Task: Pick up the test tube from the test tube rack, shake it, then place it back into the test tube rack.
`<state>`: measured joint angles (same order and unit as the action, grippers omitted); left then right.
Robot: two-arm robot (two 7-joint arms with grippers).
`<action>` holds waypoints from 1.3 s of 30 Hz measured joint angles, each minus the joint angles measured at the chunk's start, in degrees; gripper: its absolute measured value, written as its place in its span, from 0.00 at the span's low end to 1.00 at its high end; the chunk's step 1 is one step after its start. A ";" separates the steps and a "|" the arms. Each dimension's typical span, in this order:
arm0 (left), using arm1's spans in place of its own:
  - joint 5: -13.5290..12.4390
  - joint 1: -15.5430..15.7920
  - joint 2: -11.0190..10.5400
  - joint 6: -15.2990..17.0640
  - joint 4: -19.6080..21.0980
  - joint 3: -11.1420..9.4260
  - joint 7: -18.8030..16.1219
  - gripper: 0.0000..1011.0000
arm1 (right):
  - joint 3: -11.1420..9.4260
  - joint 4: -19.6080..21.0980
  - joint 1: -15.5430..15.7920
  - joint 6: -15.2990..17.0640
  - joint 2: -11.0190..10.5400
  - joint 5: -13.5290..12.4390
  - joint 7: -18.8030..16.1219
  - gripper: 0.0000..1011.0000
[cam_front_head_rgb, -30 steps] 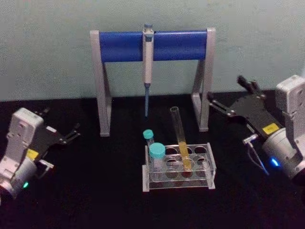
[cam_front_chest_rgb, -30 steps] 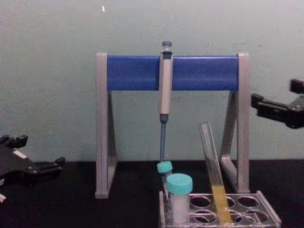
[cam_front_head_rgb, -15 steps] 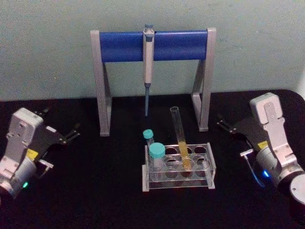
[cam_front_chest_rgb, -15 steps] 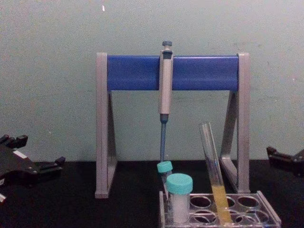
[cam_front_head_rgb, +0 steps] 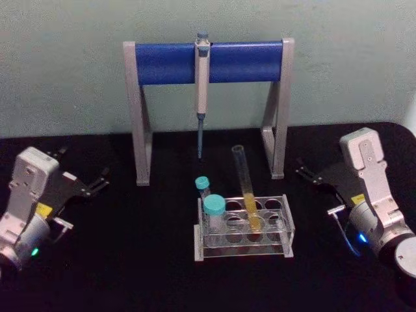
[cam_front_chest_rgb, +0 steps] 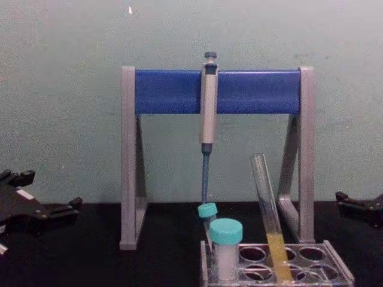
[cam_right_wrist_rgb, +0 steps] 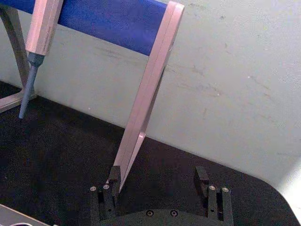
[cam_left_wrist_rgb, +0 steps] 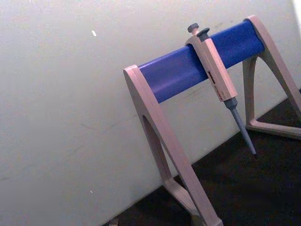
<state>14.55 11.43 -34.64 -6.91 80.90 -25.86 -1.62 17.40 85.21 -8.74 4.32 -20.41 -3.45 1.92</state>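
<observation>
The test tube (cam_front_head_rgb: 246,188) is a long clear glass tube with yellow-orange liquid at the bottom. It leans in a hole of the clear plastic test tube rack (cam_front_head_rgb: 286,224) at the table's middle, and both show from the side as test tube (cam_front_chest_rgb: 267,209) and rack (cam_front_chest_rgb: 336,263). My left gripper (cam_front_head_rgb: 83,164) rests open far to the left of the rack, also seen low at the chest view's edge as left gripper (cam_front_chest_rgb: 51,191). On the other side, well clear of the rack, my right gripper (cam_front_head_rgb: 305,170) is open and empty, its fingers (cam_right_wrist_rgb: 113,178) spread wide.
A grey-and-blue pipette stand (cam_front_head_rgb: 162,63) spans the back of the black table, with a pipette (cam_front_head_rgb: 201,78) hanging from its bar. A wide teal-capped vial (cam_front_head_rgb: 214,209) and a slim teal-capped tube (cam_front_head_rgb: 203,186) stand in the rack's left holes.
My right arm has come down from a raised pose and drawn back to the rack's right side, low over the table. The left arm and the test tube have not moved.
</observation>
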 joint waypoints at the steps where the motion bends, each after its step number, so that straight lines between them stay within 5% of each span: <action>1: 0.00 0.00 0.00 0.00 0.00 0.00 0.00 0.99 | 0.01 0.01 0.00 -0.01 0.00 0.01 0.04 0.99; 39: 0.00 0.00 0.00 0.00 0.00 0.00 0.00 0.99 | 0.14 0.20 0.07 -0.21 -0.08 0.26 0.36 0.99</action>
<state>14.55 11.43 -34.65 -6.91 80.90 -25.86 -1.62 17.54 85.41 -8.66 4.10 -20.49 -3.19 2.28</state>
